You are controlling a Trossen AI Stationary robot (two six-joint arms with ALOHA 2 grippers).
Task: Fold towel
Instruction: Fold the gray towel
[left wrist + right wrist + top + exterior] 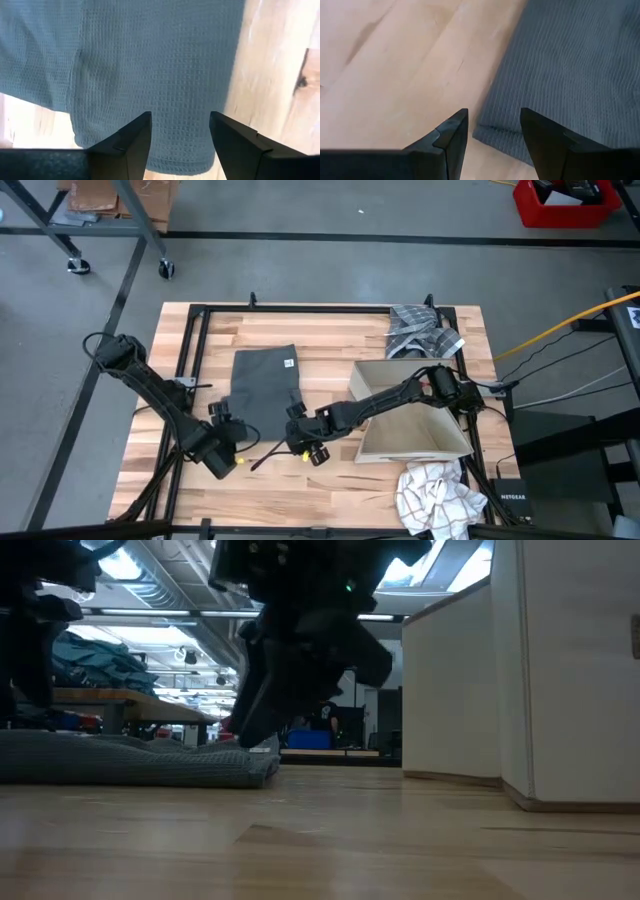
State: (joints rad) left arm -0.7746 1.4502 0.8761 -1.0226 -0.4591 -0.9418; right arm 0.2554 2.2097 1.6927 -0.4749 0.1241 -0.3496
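Note:
A grey waffle-weave towel (265, 383) lies folded and flat on the wooden table, with a small white label near its far right corner. My left gripper (235, 430) is open at the towel's near left corner; its wrist view shows the fingers (135, 140) standing over the towel's near edge (150, 162). My right gripper (298, 426) is open at the near right corner (487, 132), low over the table. The low view shows it dark just above the towel's end (262, 762).
A beige open box (410, 420) stands right of the towel, under the right arm; its pale wall (500, 670) fills the low view's right. A grey checked cloth (420, 332) lies at the far right corner, a white checked one (435, 495) at the near right.

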